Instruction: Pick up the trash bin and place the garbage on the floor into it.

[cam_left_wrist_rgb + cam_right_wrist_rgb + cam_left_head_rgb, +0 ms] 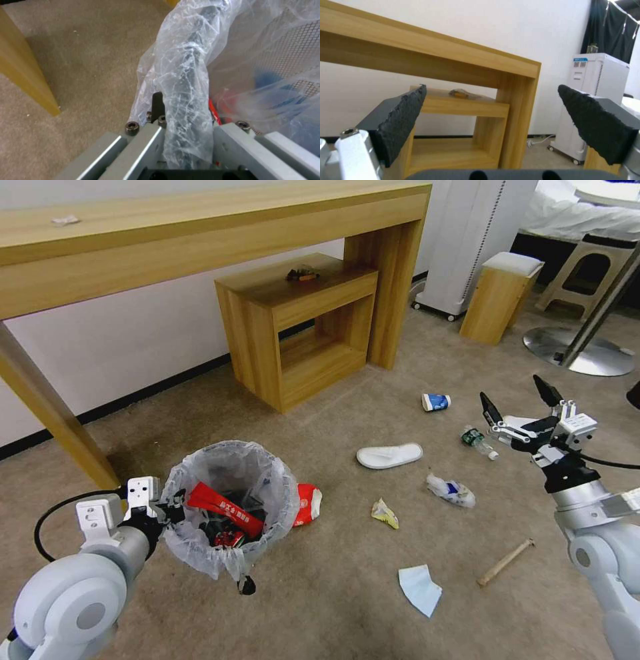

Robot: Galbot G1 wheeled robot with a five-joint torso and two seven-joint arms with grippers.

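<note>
The trash bin (230, 500), black with a crinkly white bag, sits low on the left of the floor (347, 580) with red wrappers inside. My left gripper (173, 508) is shut on its left rim. In the left wrist view the bag-covered rim (186, 82) runs between the fingers (158, 102). My right gripper (521, 410) hangs open and empty at the right, above a clear bottle (479, 441). Its dark pads (403, 117) stand wide apart. Garbage on the carpet includes a white slipper (389, 455), a blue cup (435, 401), a crumpled wrapper (451, 491), a yellow paper (385, 513), a blue paper (420, 588), a wooden stick (505, 561) and a red packet (308, 505) beside the bin.
A long wooden desk (200, 233) spans the back, with one leg (57, 420) just left of the bin. A small wooden shelf unit (300, 327) stands under it. At the back right are a white appliance (467, 240), a wooden stool (500, 297) and a chrome round base (577, 352).
</note>
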